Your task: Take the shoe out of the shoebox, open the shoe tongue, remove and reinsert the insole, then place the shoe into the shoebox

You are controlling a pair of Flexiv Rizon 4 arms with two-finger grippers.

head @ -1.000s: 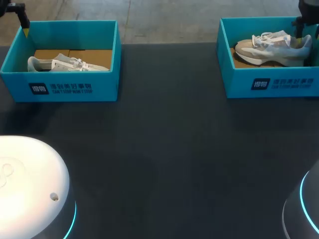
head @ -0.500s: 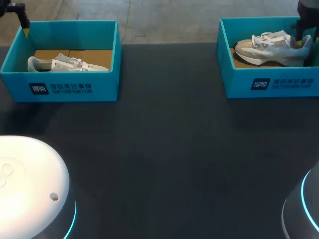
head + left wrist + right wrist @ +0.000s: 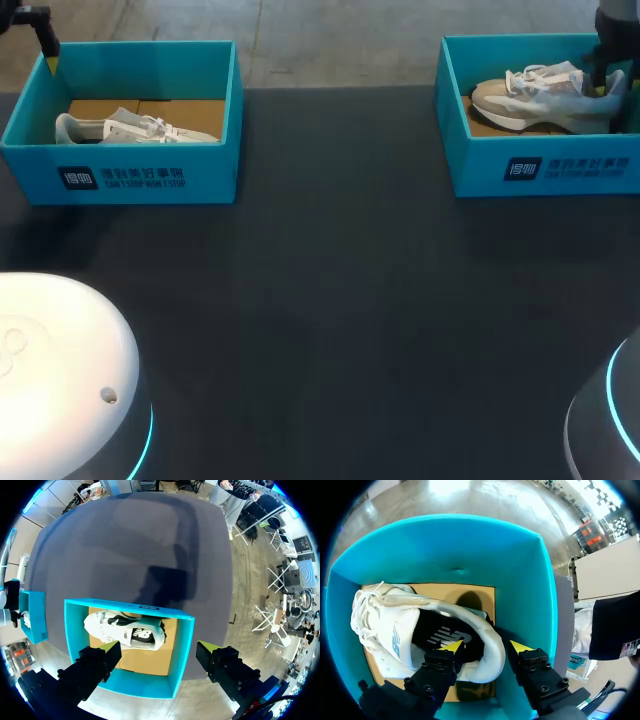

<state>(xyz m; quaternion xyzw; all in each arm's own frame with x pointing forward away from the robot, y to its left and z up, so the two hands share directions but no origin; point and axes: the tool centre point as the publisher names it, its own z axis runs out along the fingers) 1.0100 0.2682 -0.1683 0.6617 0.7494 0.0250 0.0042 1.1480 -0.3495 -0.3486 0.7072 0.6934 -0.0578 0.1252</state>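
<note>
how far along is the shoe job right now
Nothing looks done: the right shoe lies in the right shoebox, the left shoe in the left shoebox. In hand: the right gripper straddles the right shoe's heel, jaws open. The left gripper hangs open above the left shoebox. Left: lifting out, tongue, insole, returning.

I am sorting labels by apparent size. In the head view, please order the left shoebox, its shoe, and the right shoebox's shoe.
Largest: left shoebox.
Then the two shoes, nearly alike: right shoe shows more, left shoe is partly hidden by its box wall.
</note>
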